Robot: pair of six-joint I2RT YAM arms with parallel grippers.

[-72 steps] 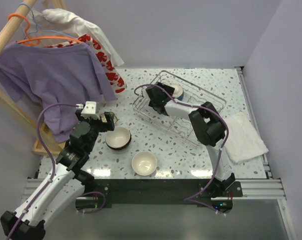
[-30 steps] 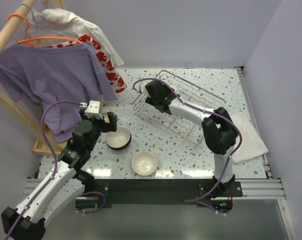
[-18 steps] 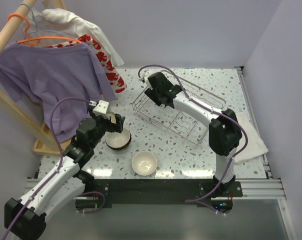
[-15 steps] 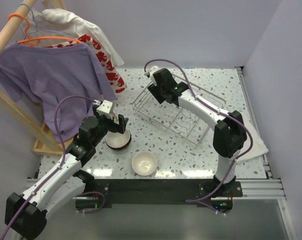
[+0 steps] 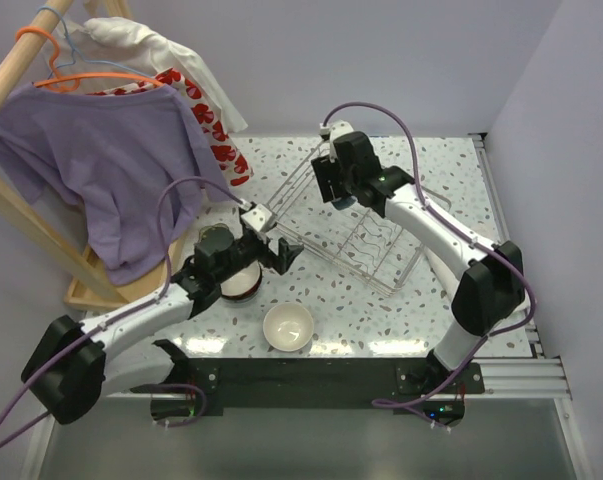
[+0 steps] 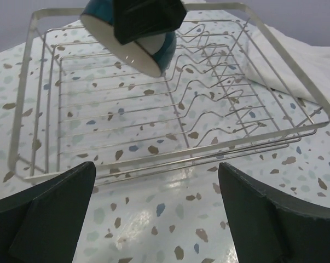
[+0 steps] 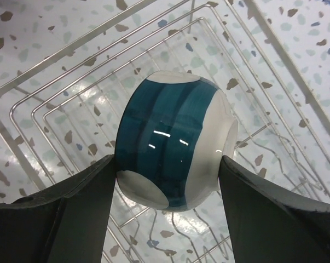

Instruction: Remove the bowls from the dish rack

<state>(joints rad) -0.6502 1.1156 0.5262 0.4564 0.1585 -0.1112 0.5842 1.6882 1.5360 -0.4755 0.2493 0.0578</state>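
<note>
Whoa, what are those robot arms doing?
They are emptying a dish rack. The right gripper holds a teal-and-white bowl in the air above it. The left gripper is open and holds nothing, near the rack's edge. A cream bowl and a dark red bowl sit on the table.

Right wrist view: both fingers of right gripper (image 7: 167, 159) cut off at bottom corners; rack (image 7: 77, 109) runs past every edge; bowl (image 7: 173, 139) between the fingers plainly visible. Left wrist view: bowl's top cut by upper edge and covered by the dark gripper; left fingers (image 6: 44, 211) cut at bottom; towel (image 6: 296, 60) cut at right. Top view: gripper hides nearly the whole bowl; left arm (image 5: 151, 310) covers most of the stack (image 5: 246, 285), count cannot be told.
</note>
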